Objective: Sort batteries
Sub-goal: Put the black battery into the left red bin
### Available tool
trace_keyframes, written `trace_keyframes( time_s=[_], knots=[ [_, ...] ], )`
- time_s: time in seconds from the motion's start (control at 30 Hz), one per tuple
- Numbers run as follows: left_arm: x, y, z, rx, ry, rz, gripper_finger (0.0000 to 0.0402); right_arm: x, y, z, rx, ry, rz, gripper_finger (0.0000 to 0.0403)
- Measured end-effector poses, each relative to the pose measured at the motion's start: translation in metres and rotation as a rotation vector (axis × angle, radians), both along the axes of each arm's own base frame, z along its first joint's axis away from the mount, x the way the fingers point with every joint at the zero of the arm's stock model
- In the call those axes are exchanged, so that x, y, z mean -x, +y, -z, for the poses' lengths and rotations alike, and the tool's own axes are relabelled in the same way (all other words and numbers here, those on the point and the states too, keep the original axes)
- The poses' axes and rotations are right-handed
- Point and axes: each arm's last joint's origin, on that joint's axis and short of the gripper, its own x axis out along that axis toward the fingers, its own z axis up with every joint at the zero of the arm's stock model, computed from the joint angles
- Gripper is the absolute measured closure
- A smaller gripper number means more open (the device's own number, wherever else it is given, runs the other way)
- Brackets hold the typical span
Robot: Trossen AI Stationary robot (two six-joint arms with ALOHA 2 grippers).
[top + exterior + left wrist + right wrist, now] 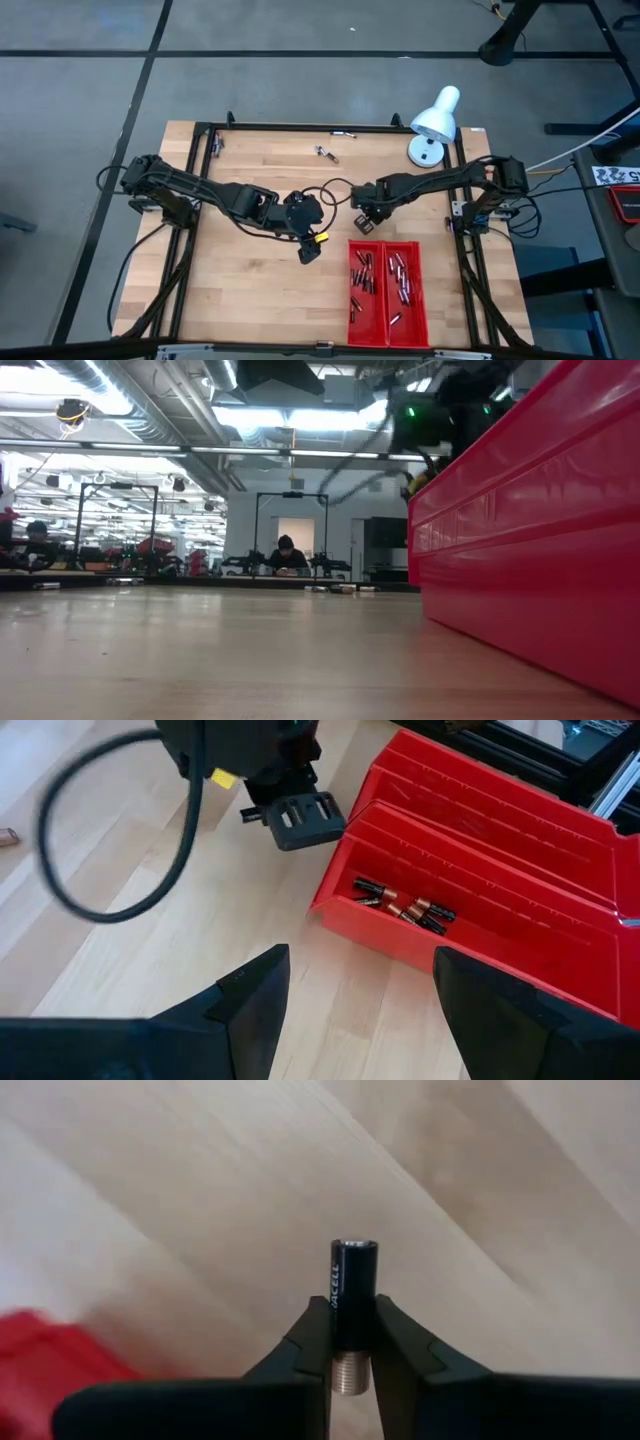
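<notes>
My right pincer (pixel 352 1342) grips one battery (pixel 351 1295) above the wooden surface (pixel 260 290), left pincer (pixel 355 1010) wide open, workshop room beyond.

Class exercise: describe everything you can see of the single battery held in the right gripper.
The battery is a small cylinder with a black jacket bearing pale lettering, a copper-coloured band at one end and a metallic cap at the other. It is pinched between the two dark fingers of the right gripper, which is shut on it near the copper-coloured end, with about a third of its length sticking out beyond the fingertips. Behind it lies the pale wooden table; nothing else touches it.
</notes>
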Motion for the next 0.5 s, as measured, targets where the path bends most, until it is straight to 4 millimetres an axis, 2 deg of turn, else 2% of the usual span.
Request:
trace_keyframes(
  time_s=[0.23, 0.37, 0.5],
  knots=[
    [0.003, 0.000, 0.003, 0.003, 0.042, -0.012, 0.0164, -0.017, 0.020, -0.041, 0.014, -0.060, -0.091, 0.0357],
    [0.007, -0.003, 0.006, -0.001, 0.082, -0.010, 0.0164, -0.017, 0.042, -0.063, 0.037, -0.075, -0.157, 0.0358],
    [0.011, -0.008, 0.008, -0.008, 0.111, -0.007, 0.0164, -0.014, 0.066, -0.074, 0.035, -0.093, -0.209, 0.0358]
  ],
)
